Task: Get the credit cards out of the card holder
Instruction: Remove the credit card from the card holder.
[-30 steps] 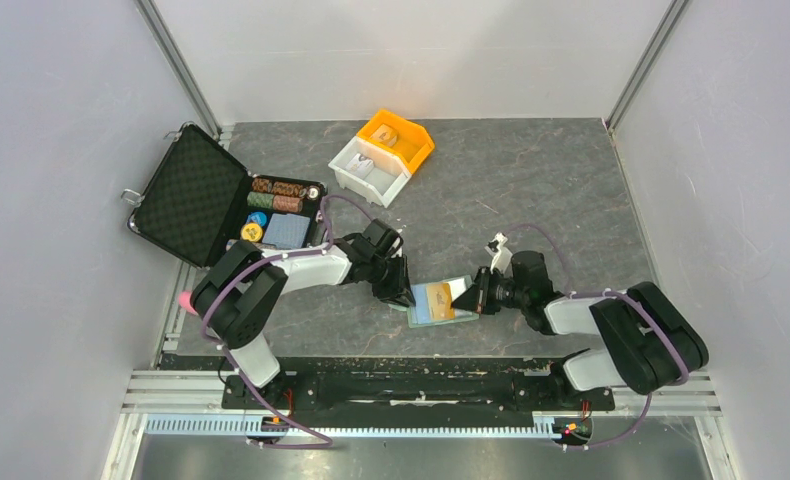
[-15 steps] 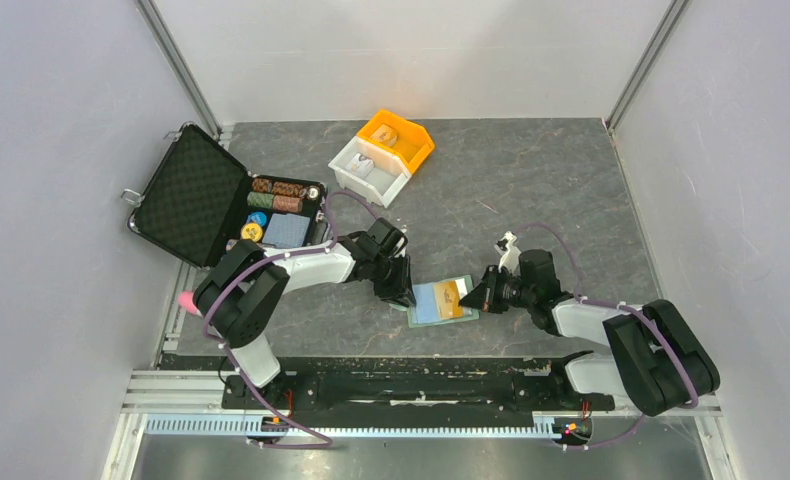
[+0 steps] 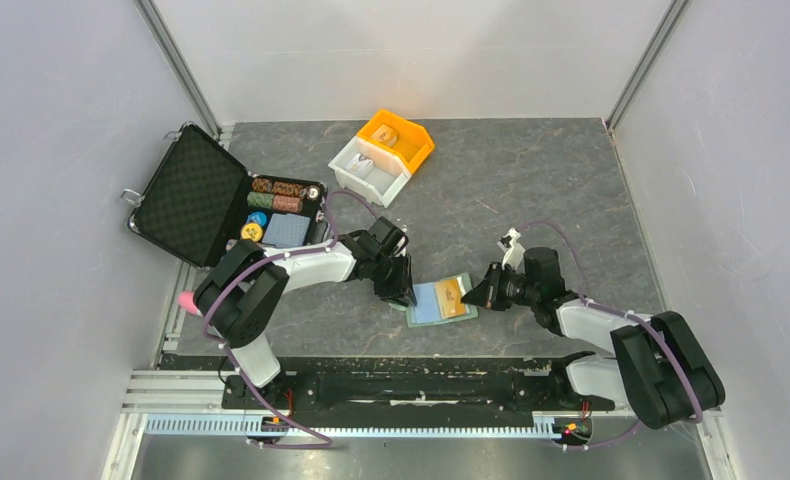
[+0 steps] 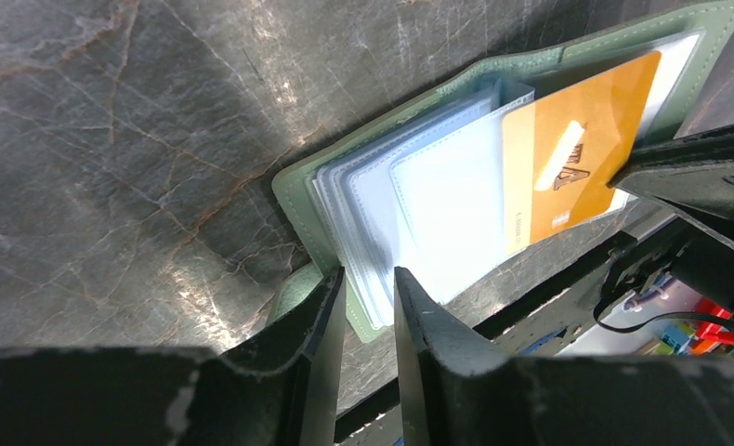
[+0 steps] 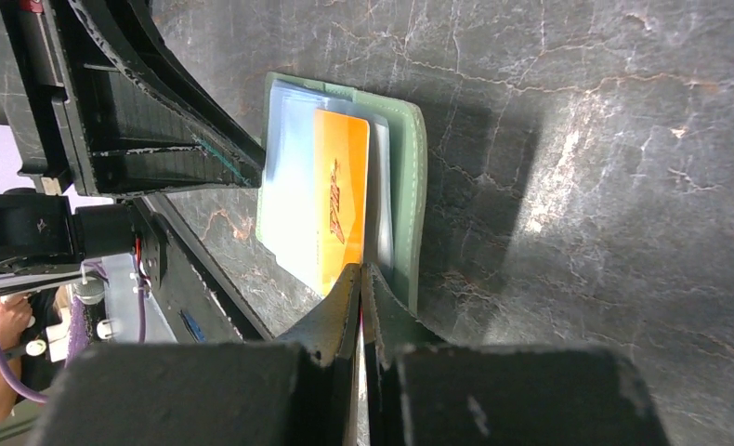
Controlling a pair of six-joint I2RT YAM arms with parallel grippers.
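So we're mid-pull on the first card, I'd say. The card holder is lying open and flat on the table, clear sleeves facing up. The orange card sits over its right-hand panel, and it looks partly out of its pocket, not fully free.

The right hand is at the holder's right end. Its fingers are pressed together, and as far as I can see they're pinched on the outer edge of that orange card.

The left hand is at the holder's left end with its fingers a little apart. The corner of the holder and its sleeves sit in the gap. Honestly can't tell if it's actually squeezing the corner or just straddling it.

My guess for the next move is a straight, low pull on the card, away from the holder's right end. The left end has to be pinned down for that, or the whole holder just slides along with the card.

The other sleeves look pale from here, so I can't make out a second card.
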